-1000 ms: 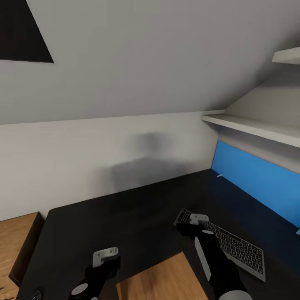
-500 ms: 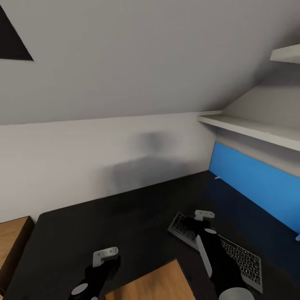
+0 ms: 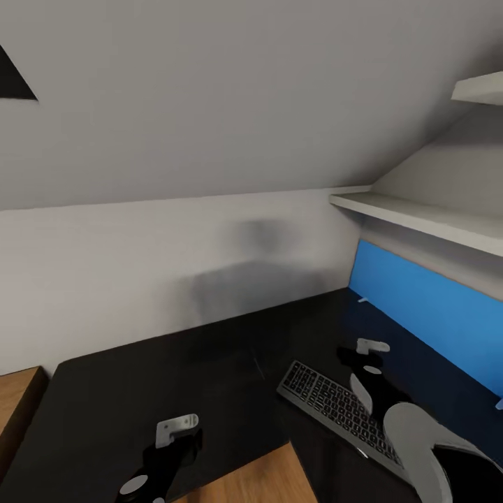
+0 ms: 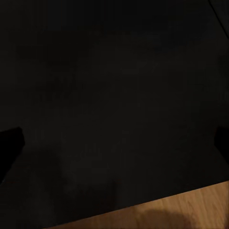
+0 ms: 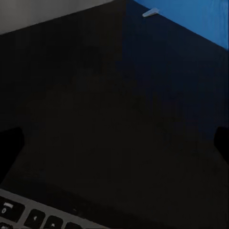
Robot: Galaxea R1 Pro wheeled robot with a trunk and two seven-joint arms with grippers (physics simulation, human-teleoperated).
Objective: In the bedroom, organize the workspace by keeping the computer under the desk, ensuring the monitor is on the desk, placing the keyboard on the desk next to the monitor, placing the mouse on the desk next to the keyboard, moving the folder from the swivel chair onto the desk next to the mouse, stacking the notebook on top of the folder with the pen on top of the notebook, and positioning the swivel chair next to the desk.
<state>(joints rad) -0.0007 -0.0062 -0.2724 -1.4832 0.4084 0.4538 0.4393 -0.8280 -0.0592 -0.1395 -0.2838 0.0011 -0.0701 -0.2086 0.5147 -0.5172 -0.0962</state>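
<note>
**Keyboard set down, right arm reaching past it**

Since a second ago the right gripper [image 3: 369, 353] has slid off the keyboard [image 3: 340, 409] toward the blue panel [image 3: 426, 307], and the camera has swung right. Nearest, the left gripper [image 3: 175, 429] hovers over the desk [image 3: 161, 377] near its front edge; both claws look spread wide and empty, fingertips at the wrist views' edges. The keyboard lies flat on the desk, apparently released there. Beyond, grey wall and white shelves [image 3: 419, 218].
</note>
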